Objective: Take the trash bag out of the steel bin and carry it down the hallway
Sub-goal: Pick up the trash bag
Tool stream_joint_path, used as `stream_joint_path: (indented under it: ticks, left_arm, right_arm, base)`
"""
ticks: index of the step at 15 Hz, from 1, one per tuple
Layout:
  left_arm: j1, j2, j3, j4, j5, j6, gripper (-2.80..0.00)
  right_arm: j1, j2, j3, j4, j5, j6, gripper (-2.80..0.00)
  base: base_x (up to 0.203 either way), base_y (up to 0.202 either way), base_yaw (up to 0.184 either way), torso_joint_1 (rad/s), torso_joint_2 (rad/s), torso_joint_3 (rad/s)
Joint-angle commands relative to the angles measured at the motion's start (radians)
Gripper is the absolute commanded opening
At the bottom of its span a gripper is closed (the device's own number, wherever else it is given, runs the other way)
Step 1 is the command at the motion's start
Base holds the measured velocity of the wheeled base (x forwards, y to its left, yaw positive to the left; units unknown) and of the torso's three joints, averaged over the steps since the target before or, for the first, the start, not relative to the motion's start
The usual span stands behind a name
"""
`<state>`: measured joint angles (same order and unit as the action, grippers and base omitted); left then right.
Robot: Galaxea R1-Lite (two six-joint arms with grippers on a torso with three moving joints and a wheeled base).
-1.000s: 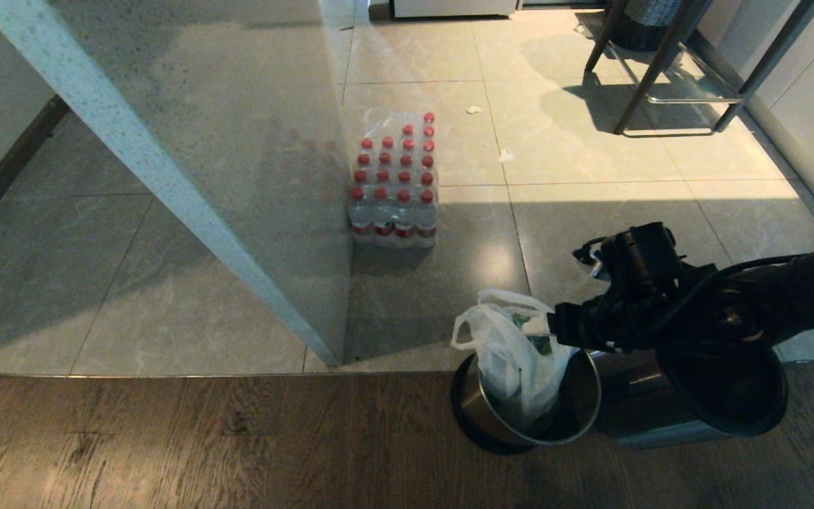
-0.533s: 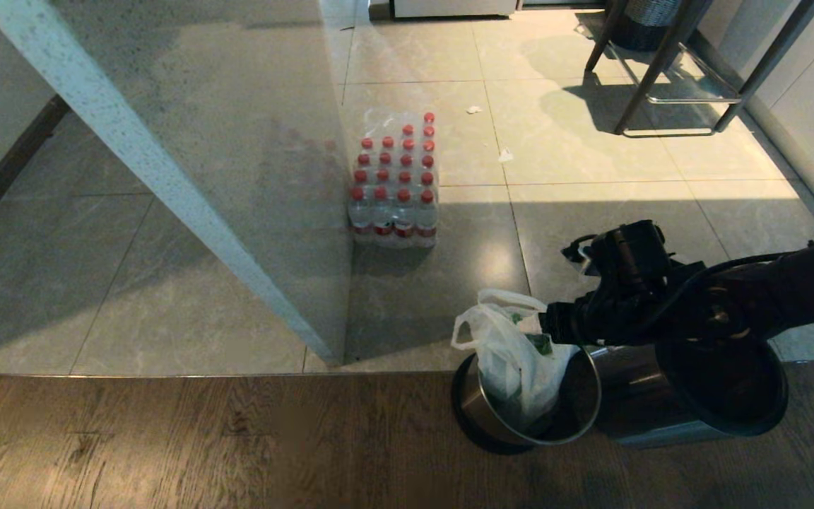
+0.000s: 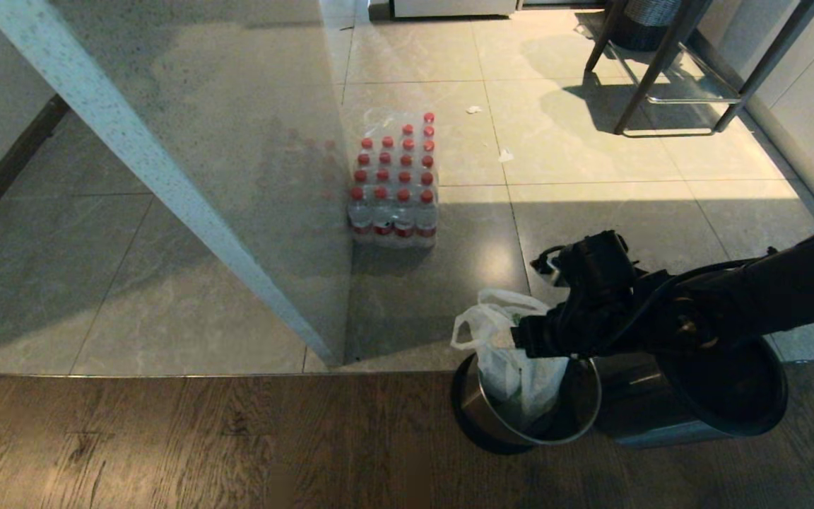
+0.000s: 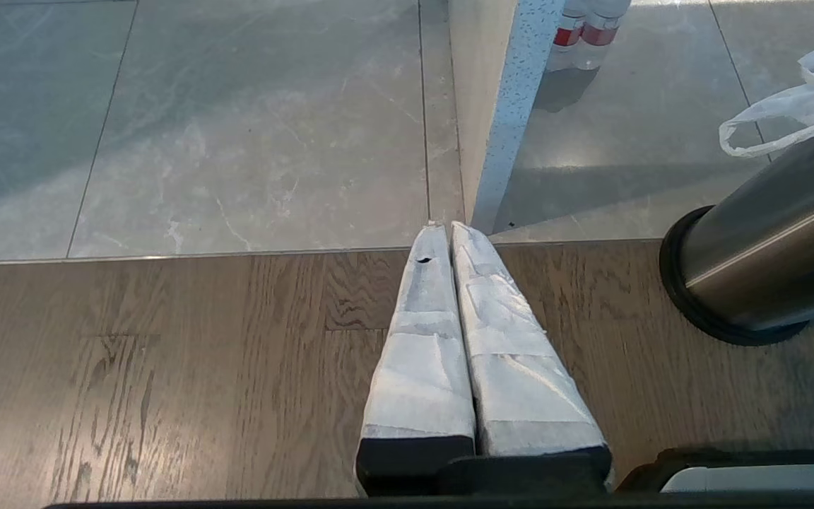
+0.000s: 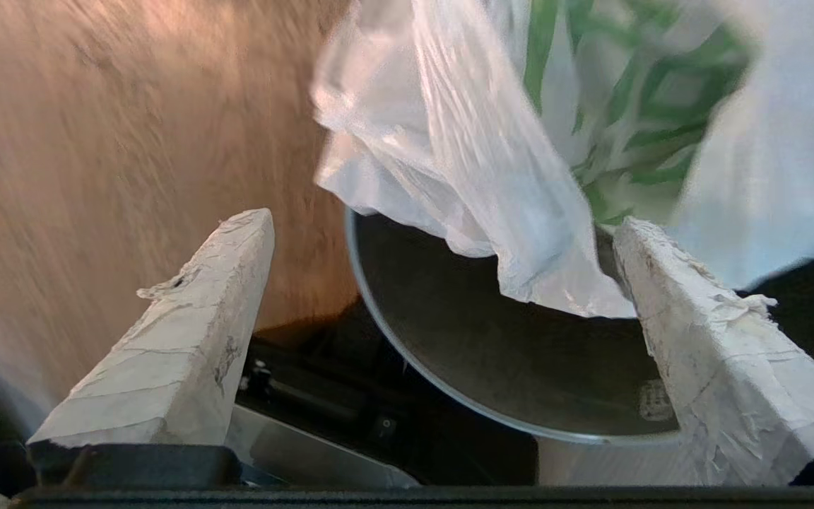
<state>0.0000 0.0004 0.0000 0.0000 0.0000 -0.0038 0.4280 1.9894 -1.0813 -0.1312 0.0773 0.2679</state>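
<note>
I am holding the right gripper (image 5: pixel 442 226) spread wide right over the bin's mouth, with nothing clamped between its taped fingers (image 5: pixel 188 332). One finger is lying against the white plastic of the bag (image 3: pixel 502 343); the other is hanging over the wood floor (image 3: pixel 167 445) outside the bin's rim. The bag, white with a green print, is sitting in the bin (image 3: pixel 527 406), its top and loop handles sticking up above the rim. The bin is standing on the wood floor just beside the tile edge, with a larger dark-rimmed steel can (image 3: pixel 697 399) touching it on my right. I am keeping the left gripper (image 4: pixel 446 230) pressed closed and empty, high over the wood floor, well apart from the bin. A wall corner (image 3: pixel 167 177) is rising ahead on my left, and a shrink-wrapped pack of red-capped bottles (image 3: pixel 394 187) is standing on the tiles (image 3: pixel 591 205) beyond the bin.
</note>
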Motion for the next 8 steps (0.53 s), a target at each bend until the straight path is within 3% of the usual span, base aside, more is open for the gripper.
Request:
stream_joint_path:
  ticks: [1, 8]
  left_arm:
    - [0.000, 0.001, 0.000, 0.000, 0.000, -0.001, -2.80]
    - [0.000, 0.001, 0.000, 0.000, 0.000, -0.001, -2.80]
  right_arm:
    - [0.006, 0.078, -0.002, -0.008, -0.002, 0.000, 0.00]
    - [0.005, 0.151, -0.007, -0.078, -0.030, -0.023, 0.00]
  base:
    - [0.000, 0.000, 0.000, 0.000, 0.00, 0.000]
    - [0.000, 0.000, 0.000, 0.000, 0.00, 0.000]
